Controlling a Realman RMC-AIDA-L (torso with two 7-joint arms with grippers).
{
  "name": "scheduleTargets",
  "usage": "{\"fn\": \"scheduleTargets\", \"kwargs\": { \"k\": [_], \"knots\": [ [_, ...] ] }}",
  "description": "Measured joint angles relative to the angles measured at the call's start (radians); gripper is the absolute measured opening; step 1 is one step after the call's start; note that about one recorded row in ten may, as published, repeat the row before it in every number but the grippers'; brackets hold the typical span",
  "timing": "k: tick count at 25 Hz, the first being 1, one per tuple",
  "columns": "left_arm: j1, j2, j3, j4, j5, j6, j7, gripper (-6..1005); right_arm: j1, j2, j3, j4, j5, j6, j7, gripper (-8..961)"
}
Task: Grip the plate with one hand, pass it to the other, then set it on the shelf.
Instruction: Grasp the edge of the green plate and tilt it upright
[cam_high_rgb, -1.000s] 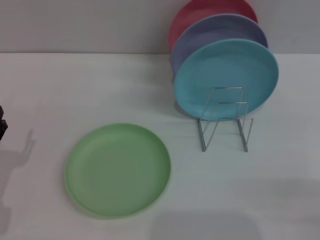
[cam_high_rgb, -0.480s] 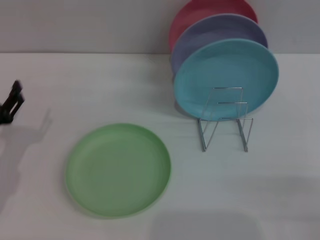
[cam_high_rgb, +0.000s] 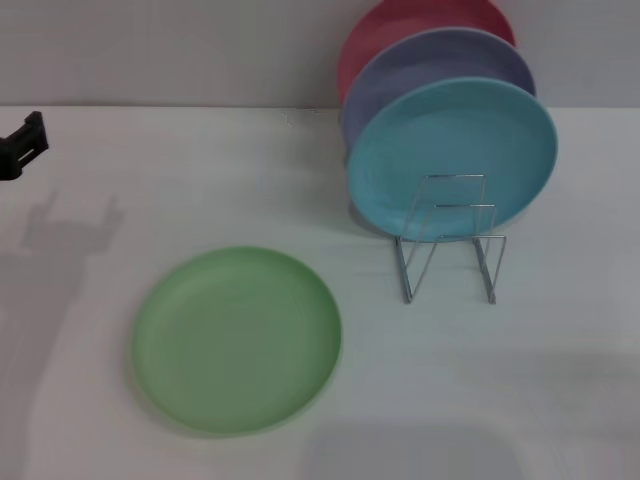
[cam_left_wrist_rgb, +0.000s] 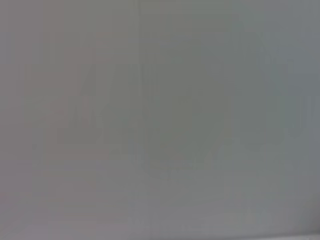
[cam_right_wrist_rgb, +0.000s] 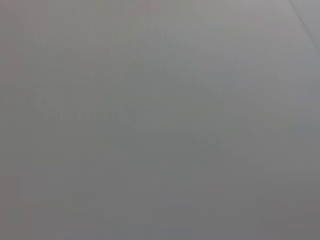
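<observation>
1. the white table (cam_high_rgb: 200, 180) fills the head view; both wrist views show only blank grey.
2. the light green plate (cam_high_rgb: 236, 340) lies flat on the table, nearer the robot than the left gripper (cam_high_rgb: 20, 148) and off toward the middle, well apart from it.
3. a turquoise plate (cam_high_rgb: 452, 158), a lavender plate (cam_high_rgb: 420, 70) and a red plate (cam_high_rgb: 400, 25) stand upright in a row, far across from the gripper.
4. the wire shelf (cam_high_rgb: 452, 240) holds them, its front slots bare, beside the green plate.
5. the left gripper shows only at the left edge, above the table; it is open.
</observation>
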Motion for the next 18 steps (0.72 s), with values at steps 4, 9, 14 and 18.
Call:
{"fn": "scheduleTargets", "kwargs": {
  "k": [4, 9, 14, 18],
  "knots": [
    [-0.039, -0.008, -0.027, 0.096, -0.168, -0.223, 0.163, 798, 0.0, 0.0, 0.0, -0.002, 0.0, 0.01, 0.0, 817],
    [-0.109, -0.074, -0.194, 0.108, -0.51, -0.467, 0.547, 798, -0.002, 0.0, -0.001, -0.004, -0.001, 0.034, 0.0, 817],
    [-0.192, -0.171, -0.425, 0.096, -0.679, -0.783, 0.84, 798, -0.005, 0.0, -0.003, -0.005, -0.001, 0.043, 0.0, 817],
    [-0.223, -0.165, -0.45, 0.053, -0.707, -0.873, 0.865, 798, -0.006, -0.003, -0.003, -0.015, -0.001, 0.057, 0.0, 817]
  ]
}}
